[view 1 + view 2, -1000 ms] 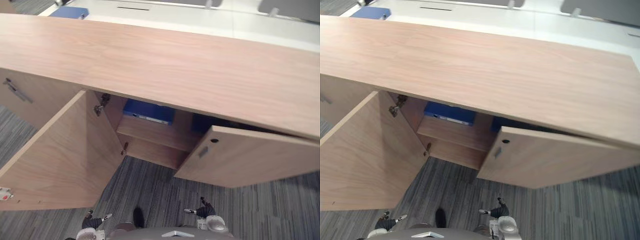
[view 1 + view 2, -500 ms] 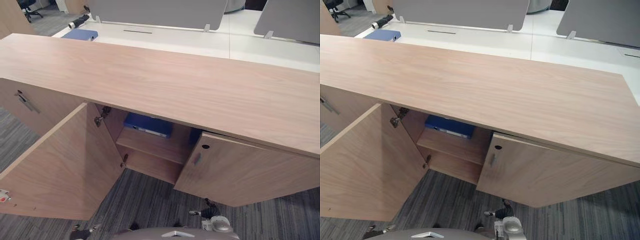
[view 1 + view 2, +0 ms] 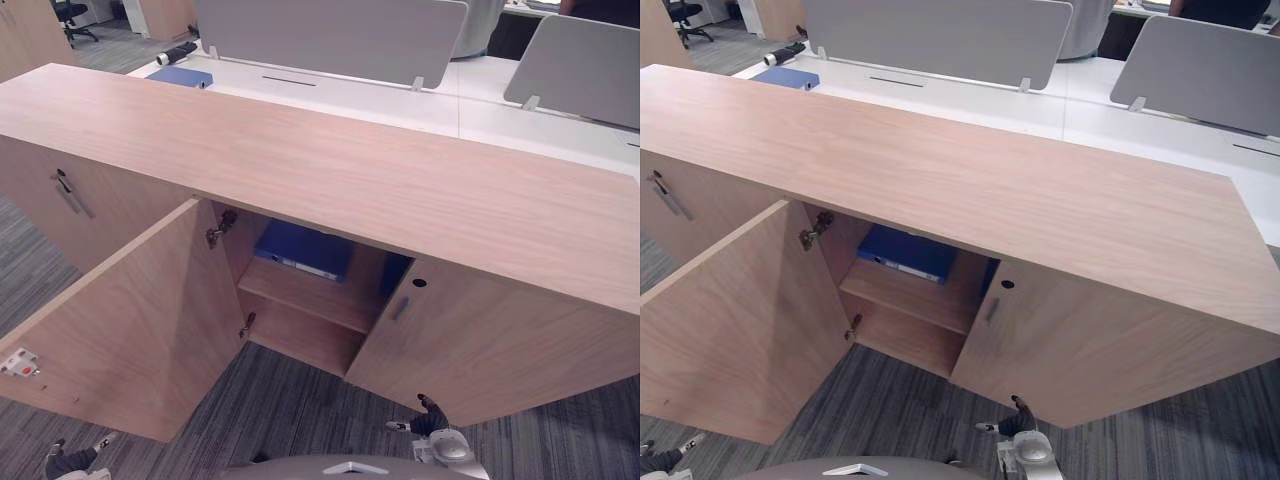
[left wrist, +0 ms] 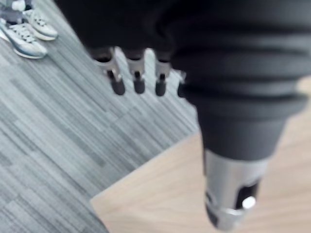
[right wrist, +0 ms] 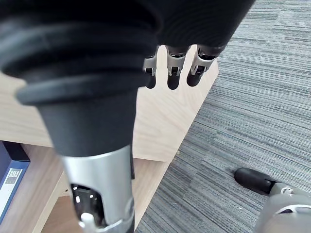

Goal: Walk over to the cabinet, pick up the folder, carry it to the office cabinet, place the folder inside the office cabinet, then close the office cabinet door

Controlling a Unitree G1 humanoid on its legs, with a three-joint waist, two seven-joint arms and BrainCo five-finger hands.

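A blue folder (image 3: pixel 303 250) lies flat on the upper shelf inside the long wooden cabinet (image 3: pixel 330 170); its corner also shows in the right wrist view (image 5: pixel 9 170). The cabinet's left door (image 3: pixel 130 320) is swung wide open. The right door (image 3: pixel 480 345) is shut. My left hand (image 3: pixel 70 462) hangs low by the open left door, its fingers (image 4: pixel 137 80) straight and holding nothing. My right hand (image 3: pixel 425 420) hangs in front of the right door, with relaxed fingers (image 5: pixel 172 68) and nothing in it.
Another blue folder (image 3: pixel 180 76) lies on the white desk (image 3: pixel 430 105) behind the cabinet, below grey partition screens (image 3: pixel 330 35). A person's shoes (image 4: pixel 24 29) stand on the striped grey carpet (image 3: pixel 290 420) near my left hand. A further cabinet door with a metal handle (image 3: pixel 68 190) is at the left.
The whole view has shifted upward, now taking in the desks and screens behind. The right door looks closer to the cabinet front. My left hand sits further toward the lower left.
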